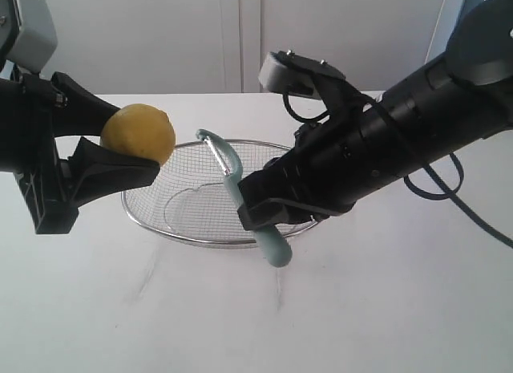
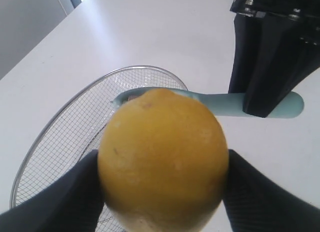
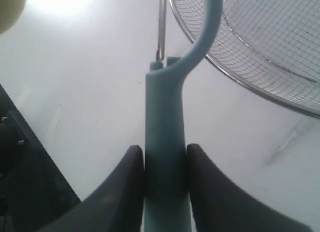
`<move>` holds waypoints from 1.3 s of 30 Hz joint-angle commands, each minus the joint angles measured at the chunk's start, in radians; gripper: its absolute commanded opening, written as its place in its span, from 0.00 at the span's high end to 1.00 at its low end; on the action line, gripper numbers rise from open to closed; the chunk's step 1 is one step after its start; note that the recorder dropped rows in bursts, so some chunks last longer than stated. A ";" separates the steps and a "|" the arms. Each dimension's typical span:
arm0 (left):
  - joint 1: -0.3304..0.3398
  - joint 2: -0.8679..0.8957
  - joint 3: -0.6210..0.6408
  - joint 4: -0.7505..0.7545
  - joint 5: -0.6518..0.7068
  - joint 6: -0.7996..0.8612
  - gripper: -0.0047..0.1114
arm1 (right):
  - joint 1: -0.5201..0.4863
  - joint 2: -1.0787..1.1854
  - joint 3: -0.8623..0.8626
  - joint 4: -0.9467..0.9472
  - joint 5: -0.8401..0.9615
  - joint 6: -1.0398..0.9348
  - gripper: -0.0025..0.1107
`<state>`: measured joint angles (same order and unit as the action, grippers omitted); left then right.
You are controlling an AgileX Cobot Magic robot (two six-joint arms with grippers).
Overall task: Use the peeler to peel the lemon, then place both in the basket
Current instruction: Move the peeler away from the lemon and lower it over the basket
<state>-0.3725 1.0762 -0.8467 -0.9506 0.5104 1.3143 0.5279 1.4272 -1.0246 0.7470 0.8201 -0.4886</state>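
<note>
The yellow lemon hangs above the table at the left, with my left gripper shut on it from both sides. My right gripper is shut on the teal handle of the peeler, held upright over the near part of the wire basket. The peeler's curved head and blade point up toward the lemon, a short gap away. The basket rests on the white table, below and between the two grippers.
A white table spreads around the basket. A pale wall stands behind it. The right arm's black body reaches in from the upper right, with a cable looping below it.
</note>
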 commanded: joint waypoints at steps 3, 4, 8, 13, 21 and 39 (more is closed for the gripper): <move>0.004 -0.005 0.001 -0.034 0.005 -0.005 0.96 | -0.001 0.001 -0.001 -0.110 -0.041 0.080 0.98; 0.004 -0.005 0.001 -0.034 0.005 -0.005 0.96 | -0.001 0.001 -0.004 -0.125 -0.043 0.086 0.98; 0.004 -0.005 0.001 -0.034 0.005 -0.005 0.96 | -0.001 0.027 -0.047 -0.204 -0.027 0.137 0.98; 0.004 -0.005 0.001 -0.034 0.005 -0.005 0.96 | -0.001 0.086 -0.142 -0.261 0.003 0.164 0.98; 0.004 -0.005 0.001 -0.034 0.005 -0.005 0.96 | -0.008 0.196 -0.257 -0.321 0.035 0.185 0.98; 0.004 -0.005 0.001 -0.034 0.005 -0.005 0.96 | -0.138 0.402 -0.441 -0.316 0.072 0.187 0.98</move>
<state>-0.3725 1.0762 -0.8467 -0.9506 0.5086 1.3143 0.4050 1.7917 -1.4265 0.4284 0.8830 -0.3068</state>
